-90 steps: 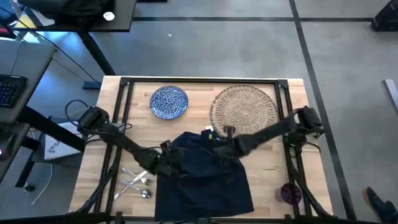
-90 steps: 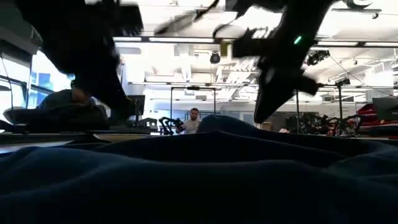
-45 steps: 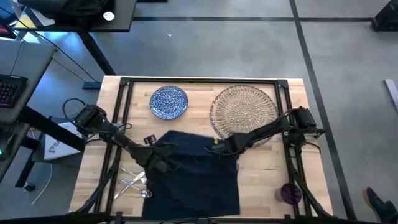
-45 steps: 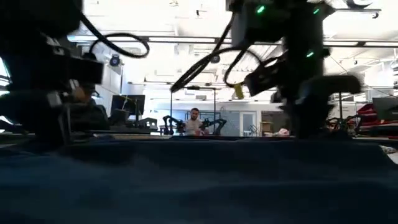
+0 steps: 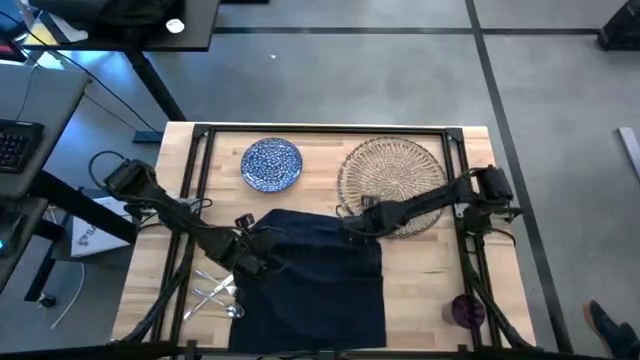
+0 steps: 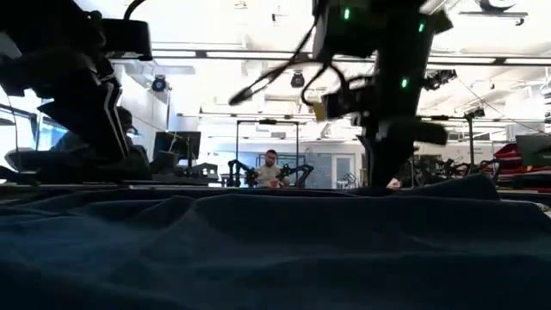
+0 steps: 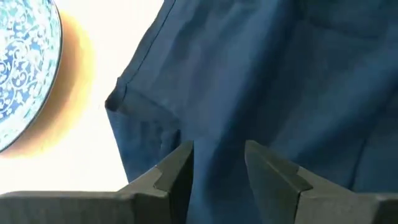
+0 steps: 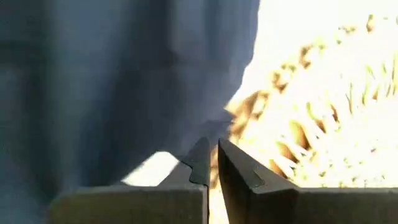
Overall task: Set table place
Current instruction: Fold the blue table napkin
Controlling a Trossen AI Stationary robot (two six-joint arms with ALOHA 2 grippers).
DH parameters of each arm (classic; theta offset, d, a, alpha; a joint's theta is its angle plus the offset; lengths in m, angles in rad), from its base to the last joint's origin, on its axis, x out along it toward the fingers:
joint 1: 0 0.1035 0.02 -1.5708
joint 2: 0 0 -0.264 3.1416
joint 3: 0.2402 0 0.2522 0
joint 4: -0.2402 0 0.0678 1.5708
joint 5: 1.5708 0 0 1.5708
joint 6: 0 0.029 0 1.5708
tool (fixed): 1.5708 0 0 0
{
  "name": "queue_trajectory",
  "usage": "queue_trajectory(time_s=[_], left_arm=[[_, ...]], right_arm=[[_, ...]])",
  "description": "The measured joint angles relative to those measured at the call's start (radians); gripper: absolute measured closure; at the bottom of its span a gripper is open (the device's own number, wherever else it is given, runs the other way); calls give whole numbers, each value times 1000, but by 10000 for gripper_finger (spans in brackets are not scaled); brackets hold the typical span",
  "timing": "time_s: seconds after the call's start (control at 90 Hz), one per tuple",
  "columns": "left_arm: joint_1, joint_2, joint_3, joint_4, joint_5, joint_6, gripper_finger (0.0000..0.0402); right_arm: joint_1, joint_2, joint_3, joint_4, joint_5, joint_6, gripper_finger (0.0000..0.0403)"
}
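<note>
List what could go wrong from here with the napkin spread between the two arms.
The navy napkin lies partly over the cutlery, so dragging it could sweep the pieces along. Its far right corner meets the wicker placemat, where the nearly shut right pincer sits; a pull there might snag the weave or shift the mat. The open left pincer hangs at the far left corner near the blue plate, which a wide swing could bump.

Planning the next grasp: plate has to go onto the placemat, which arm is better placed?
Left, probably. The left gripper is open over the napkin, nearer the plate. The right gripper sits nearly closed at the placemat edge, blocking the drop spot.
</note>
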Motion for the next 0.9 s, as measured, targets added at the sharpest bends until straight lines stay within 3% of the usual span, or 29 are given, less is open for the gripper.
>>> queue_trajectory(time_s=[0.122,0.3,0.756,0.9], left_arm=[[-7,2,0,1,-4,-11,275],[-8,2,0,0,-14,-12,275],[-9,8,0,3,-22,-46,275],[-21,9,1,8,-21,-56,275]], right_arm=[[-69,-8,-50,36,-50,-20,403],[-128,-35,-62,29,-10,-29,403],[-115,-210,-45,-92,14,18,403],[-79,-208,-45,-19,-68,29,403]])
